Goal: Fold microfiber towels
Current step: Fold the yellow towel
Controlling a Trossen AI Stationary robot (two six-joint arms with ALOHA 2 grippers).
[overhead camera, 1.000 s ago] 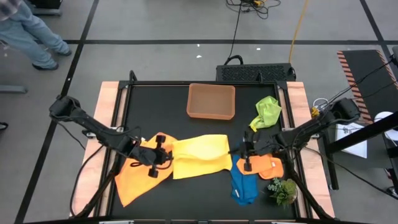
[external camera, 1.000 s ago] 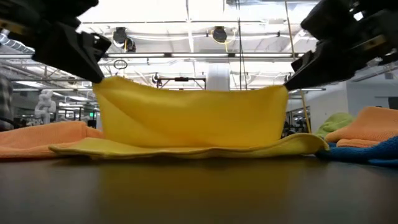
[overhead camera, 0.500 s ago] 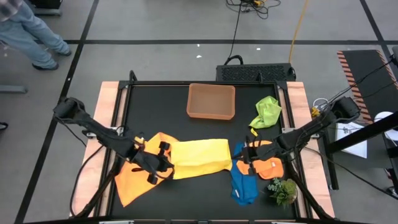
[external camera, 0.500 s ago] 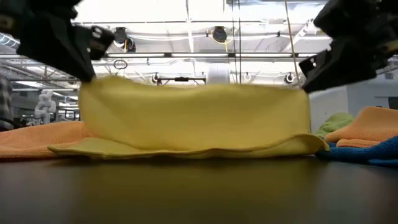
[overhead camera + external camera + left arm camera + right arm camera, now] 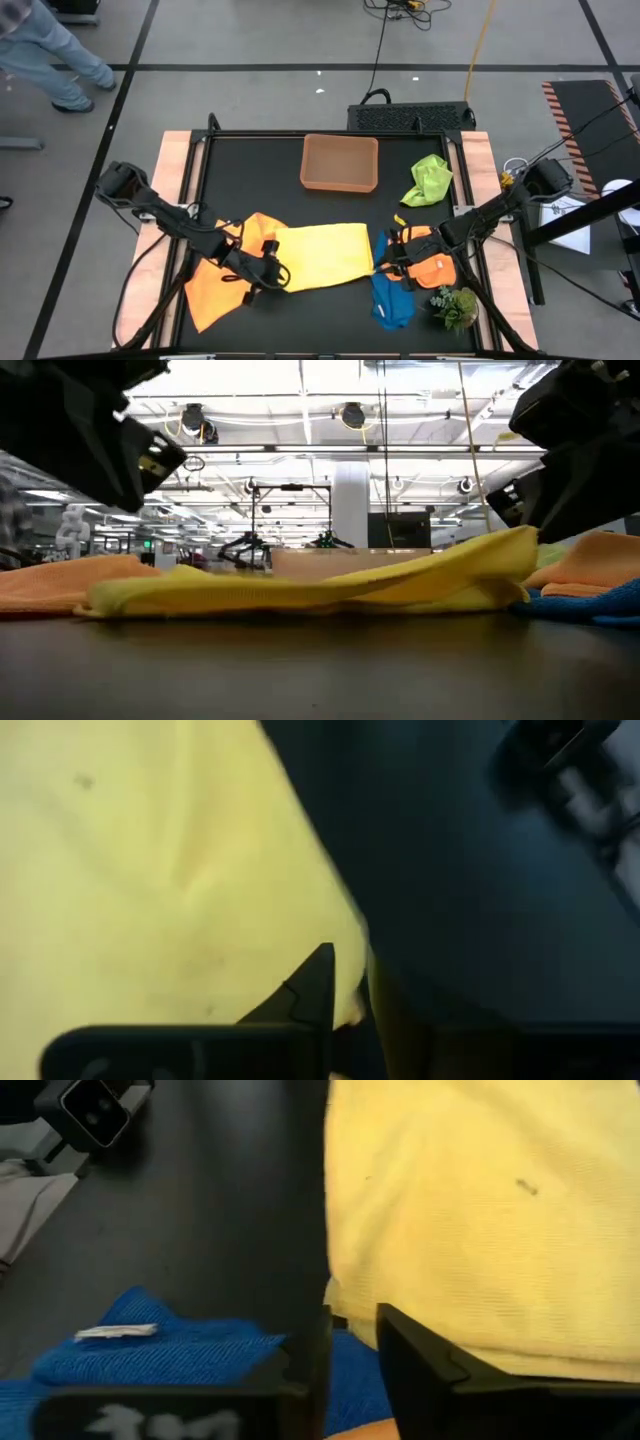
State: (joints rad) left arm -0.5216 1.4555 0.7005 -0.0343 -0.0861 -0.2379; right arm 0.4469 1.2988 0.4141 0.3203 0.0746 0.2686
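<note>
The yellow towel [image 5: 318, 255] lies folded over on itself on the black table, between an orange towel [image 5: 215, 285] on its left and a blue towel [image 5: 392, 300] on its right. My left gripper [image 5: 268, 272] hangs above the towel's near left corner, clear of the cloth in the low view, fingers apart. My right gripper [image 5: 385, 262] stands open at the near right corner, over the blue towel [image 5: 150, 1355]. A second orange towel [image 5: 437, 268] lies under the right arm. The lime green towel [image 5: 428, 180] sits crumpled at the far right. My right gripper has its fingers parted at the yellow towel's near right corner [image 5: 336, 1310]. That corner [image 5: 520, 545] stays raised off the table right beside the gripper. Whether a finger still touches the cloth I cannot tell.
A shallow tan tray [image 5: 340, 162] stands at the far middle of the table. A small green plant sprig [image 5: 455, 305] sits at the near right corner. Bare black table shows on the far left and along the near edge.
Both grippers have moved toward the near edge and down, drawing the yellow towel's raised upper layer over its lower one. The left gripper has let go. The layer has dropped flat at its left end, while its right corner stays up.
</note>
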